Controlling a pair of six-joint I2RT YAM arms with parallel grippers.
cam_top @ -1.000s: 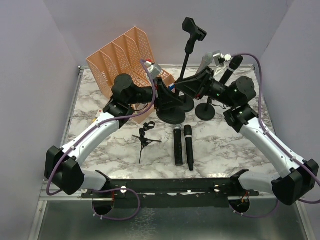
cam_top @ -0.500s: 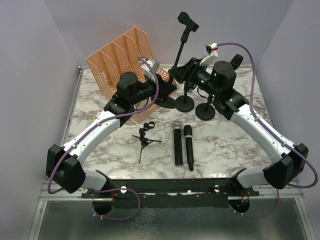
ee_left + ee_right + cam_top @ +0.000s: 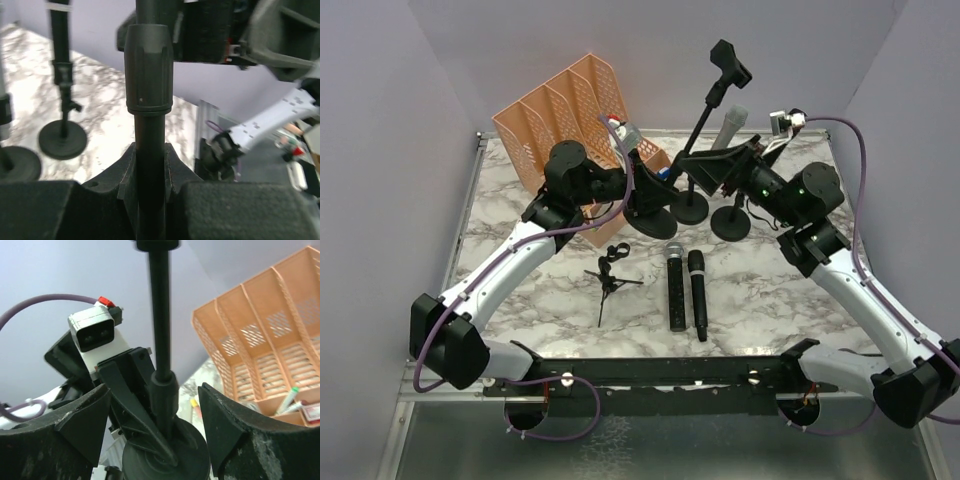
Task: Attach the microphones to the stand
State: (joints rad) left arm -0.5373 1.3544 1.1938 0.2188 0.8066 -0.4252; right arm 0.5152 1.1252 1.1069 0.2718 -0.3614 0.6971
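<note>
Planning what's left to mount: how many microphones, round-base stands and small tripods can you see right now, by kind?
Microphones: 4
Round-base stands: 3
Small tripod: 1
Total: 8

The right arm hides the lower half of the silver-grey microphone behind it.

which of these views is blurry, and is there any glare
Top external: sharp, evenly lit, no glare on the white marble tabletop. Left wrist: the black metal stand pole fills the frame, softly focused, background blurred. Right wrist: the orange plastic file rack is crisp.
</note>
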